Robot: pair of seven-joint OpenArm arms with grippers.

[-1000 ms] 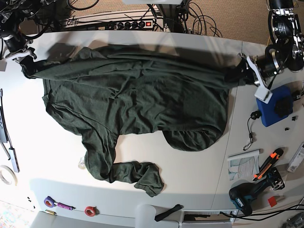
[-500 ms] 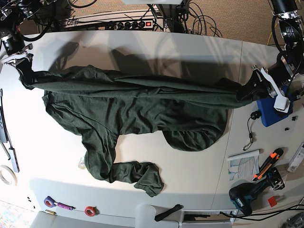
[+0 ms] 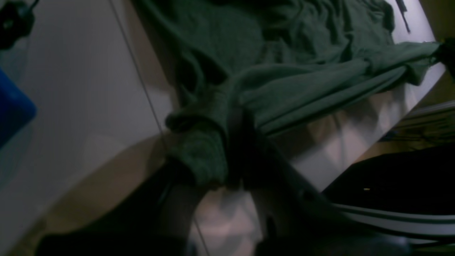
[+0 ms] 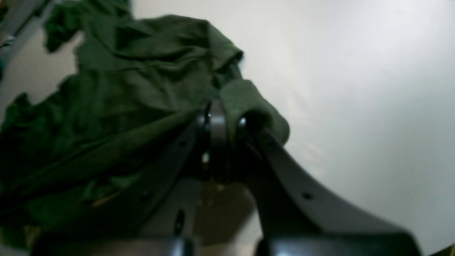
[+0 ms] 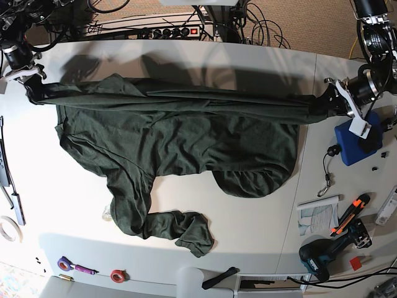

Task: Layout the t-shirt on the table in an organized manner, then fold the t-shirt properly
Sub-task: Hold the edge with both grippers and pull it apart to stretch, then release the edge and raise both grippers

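The dark green t-shirt [image 5: 180, 136] lies spread over the white table [image 5: 248, 211], its far edge pulled taut into a long band between both arms. My left gripper [image 5: 327, 102] is shut on the band's right end, above the table's seam. In the left wrist view the fabric [image 3: 284, 85] bunches between the dark fingers [image 3: 238, 142]. My right gripper [image 5: 32, 84] is shut on the band's left end near the table's left edge. The right wrist view shows the cloth [image 4: 245, 99] pinched in that gripper [image 4: 224, 121]. One sleeve [image 5: 186, 230] trails crumpled toward the near edge.
A blue box [image 5: 356, 139] sits just right of my left gripper. A drill [image 5: 325, 251], an orange-handled tool [image 5: 350, 214] and papers [image 5: 317, 214] lie at the near right. Tape rolls [image 5: 118, 275] rest along the near edge. Cables and a power strip [image 5: 173, 31] run behind the table.
Both grippers have carried the taut far edge of the t-shirt a little toward the front of the table; a second ago the shirt lay slacker and more bunched.
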